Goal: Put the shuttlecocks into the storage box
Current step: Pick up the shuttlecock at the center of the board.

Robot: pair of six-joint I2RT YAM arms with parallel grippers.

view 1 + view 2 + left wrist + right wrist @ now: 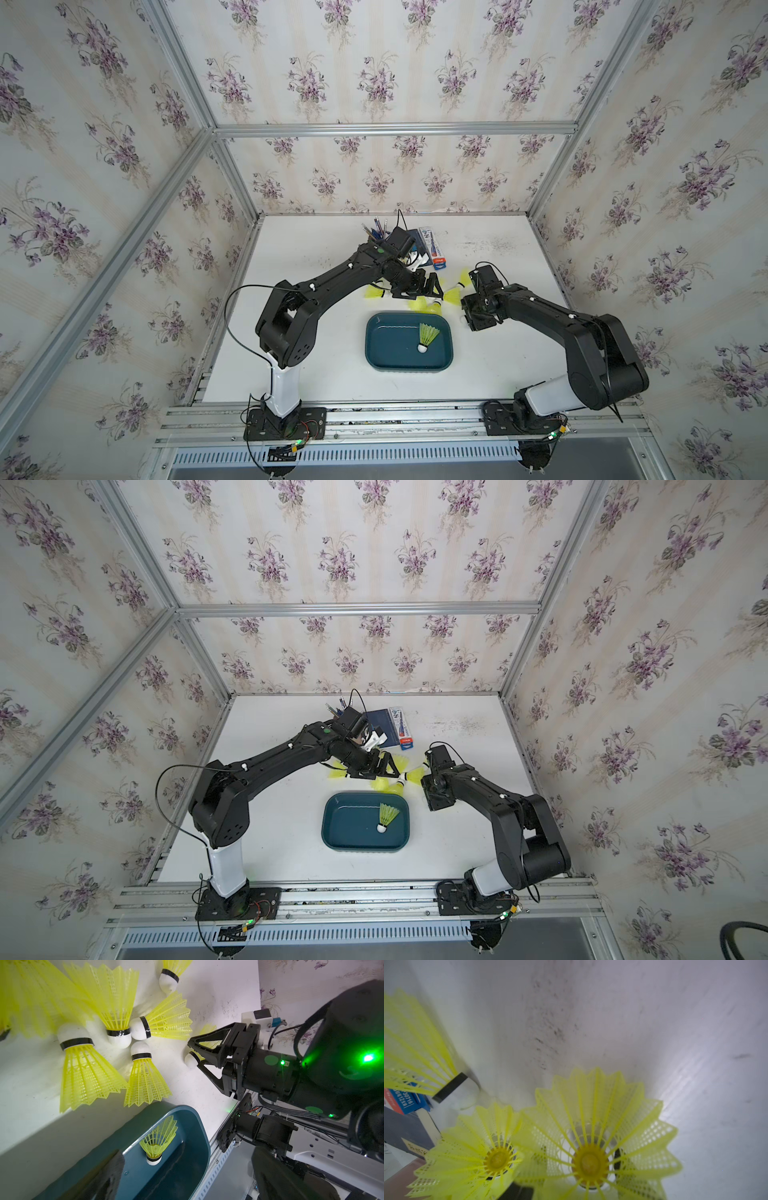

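The storage box, a dark teal tray, sits mid-table with one yellow-green shuttlecock lying in it. Several more shuttlecocks lie clustered just behind the box. My left gripper hovers open over that cluster, holding nothing. At the cluster's right end my right gripper straddles a shuttlecock near its white tip. The jaws are partly closed, with a gap still showing beside the tip.
A cup of pens, a dark booklet and a blue-and-white carton stand at the back behind the left wrist. Papered walls close three sides. An aluminium rail carries both arm bases at the front.
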